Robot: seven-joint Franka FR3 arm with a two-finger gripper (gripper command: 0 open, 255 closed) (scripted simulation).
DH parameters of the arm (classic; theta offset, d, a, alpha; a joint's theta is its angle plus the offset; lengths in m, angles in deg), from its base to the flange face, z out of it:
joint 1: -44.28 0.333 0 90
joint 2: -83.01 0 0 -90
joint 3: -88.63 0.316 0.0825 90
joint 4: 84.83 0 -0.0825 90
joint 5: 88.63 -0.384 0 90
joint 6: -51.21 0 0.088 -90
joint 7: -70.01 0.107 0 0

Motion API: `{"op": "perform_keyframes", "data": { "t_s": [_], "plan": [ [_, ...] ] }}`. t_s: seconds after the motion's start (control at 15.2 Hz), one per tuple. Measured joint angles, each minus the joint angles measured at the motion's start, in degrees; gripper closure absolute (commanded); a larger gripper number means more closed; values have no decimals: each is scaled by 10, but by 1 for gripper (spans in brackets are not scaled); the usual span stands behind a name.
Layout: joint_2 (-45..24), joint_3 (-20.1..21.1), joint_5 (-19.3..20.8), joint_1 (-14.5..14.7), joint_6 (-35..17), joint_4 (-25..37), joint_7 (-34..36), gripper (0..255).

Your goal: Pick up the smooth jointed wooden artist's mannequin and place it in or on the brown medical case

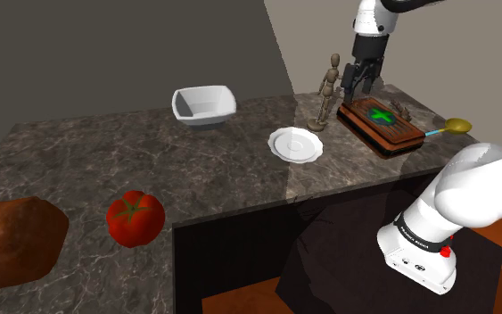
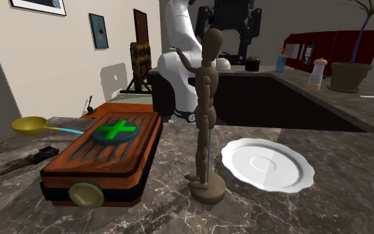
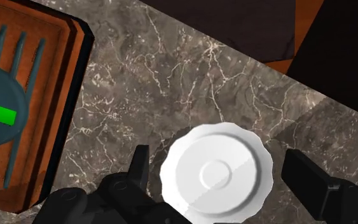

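The wooden mannequin (image 1: 329, 89) stands upright on its round base on the marble counter, one arm raised. It is just beside the brown case (image 1: 382, 125), which lies flat with a green cross on its lid. My gripper (image 1: 357, 89) hangs open in the air beside the mannequin's upper body, over the counter to the side of the case, holding nothing. In the second exterior view the mannequin (image 2: 207, 113) stands between the case (image 2: 105, 156) and a white plate, with the gripper (image 2: 240, 33) up behind its head. The wrist view looks down past the open gripper (image 3: 215, 158) at the counter and the case (image 3: 37, 95).
A white plate (image 1: 296, 144) lies next to the mannequin's base, and a white bowl (image 1: 203, 104) sits further along the counter. A tomato (image 1: 135, 217) and a bread loaf (image 1: 12, 236) lie at the shoulder view's lower left. A yellow spoon (image 1: 454, 127) rests beyond the case.
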Motion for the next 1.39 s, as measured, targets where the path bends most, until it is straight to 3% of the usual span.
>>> {"op": "perform_keyframes", "data": {
  "t_s": [0.86,1.39],
  "plan": [
    [-189,-79,32,-23,-70,187,-122,0],
    [-197,-86,35,-27,-124,145,-130,0]
  ]
}}
